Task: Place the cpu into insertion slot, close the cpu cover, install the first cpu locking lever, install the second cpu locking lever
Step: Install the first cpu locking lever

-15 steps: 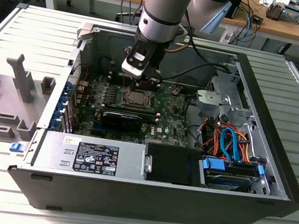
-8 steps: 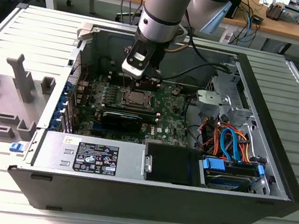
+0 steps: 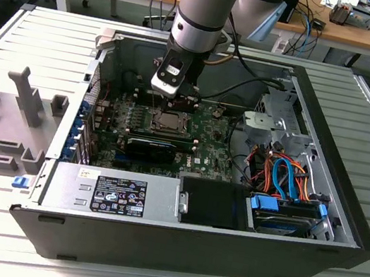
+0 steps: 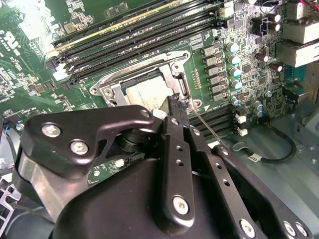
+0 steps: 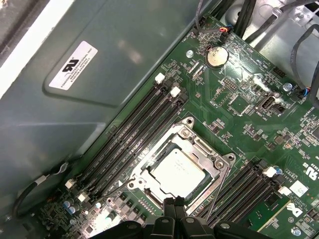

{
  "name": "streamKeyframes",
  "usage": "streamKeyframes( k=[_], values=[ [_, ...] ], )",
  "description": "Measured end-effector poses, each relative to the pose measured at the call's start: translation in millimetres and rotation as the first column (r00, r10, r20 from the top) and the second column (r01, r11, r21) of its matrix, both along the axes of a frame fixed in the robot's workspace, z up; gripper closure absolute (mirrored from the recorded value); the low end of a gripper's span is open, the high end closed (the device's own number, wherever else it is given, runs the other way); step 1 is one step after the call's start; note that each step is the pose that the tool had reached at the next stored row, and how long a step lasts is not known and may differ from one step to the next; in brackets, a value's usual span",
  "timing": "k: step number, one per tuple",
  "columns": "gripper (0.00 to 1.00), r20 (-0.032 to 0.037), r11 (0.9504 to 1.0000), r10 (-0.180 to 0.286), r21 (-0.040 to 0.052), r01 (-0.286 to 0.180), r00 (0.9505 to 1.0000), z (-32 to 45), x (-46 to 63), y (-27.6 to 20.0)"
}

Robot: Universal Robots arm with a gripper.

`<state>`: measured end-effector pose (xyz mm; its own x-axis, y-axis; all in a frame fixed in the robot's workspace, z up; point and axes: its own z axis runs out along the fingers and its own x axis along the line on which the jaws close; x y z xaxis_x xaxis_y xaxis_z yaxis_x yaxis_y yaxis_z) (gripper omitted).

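I find the cpu (image 5: 177,172) seated in the insertion slot (image 5: 158,155). The cpu cover (image 5: 199,149) lies flat over the slot and frames the chip. The gripper (image 5: 174,203) stands at the slot's edge, its fingers drawn narrow and together, with nothing visibly held. A thin lever rod (image 5: 219,181) runs alongside the slot.
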<state>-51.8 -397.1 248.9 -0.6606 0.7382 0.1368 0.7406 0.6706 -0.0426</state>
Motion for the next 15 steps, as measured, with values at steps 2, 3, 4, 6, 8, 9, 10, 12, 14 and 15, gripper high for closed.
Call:
streamKeyframes(
  k=[2,3,4,6,8,9,10,12,14,15],
  values=[
    [0.89,0.0000,1.0000,0.001,0.0001,-0.001,1.0000,0.0,0.0,0.0],
    [0.89,0.0000,1.0000,0.002,0.0000,-0.002,1.0000,0.0,0.0,0.0],
    [0.89,0.0000,1.0000,0.003,0.0001,-0.003,1.0000,0.0,0.0,0.0],
    [0.89,0.0000,1.0000,0.004,0.0000,-0.004,1.0000,0.0,0.0,0.0],
    [0.89,0.0001,1.0000,0.005,0.0001,-0.005,1.0000,0.0,0.0,0.0],
    [0.89,0.0000,1.0000,0.006,0.0000,-0.006,1.0000,0.0,0.0,0.0],
    [0.89,0.0000,1.0000,0.006,0.0000,-0.006,1.0000,0.0,0.0,0.0],
    [0.89,0.0000,1.0000,0.008,0.0000,-0.008,1.0000,0.0,0.0,0.0],
    [0.89,0.0000,1.0000,0.009,0.0000,-0.009,1.0000,0.0,0.0,0.0],
    [0.89,0.0000,1.0000,0.010,0.0000,-0.010,1.0000,0.0,0.0,0.0]
  ],
)
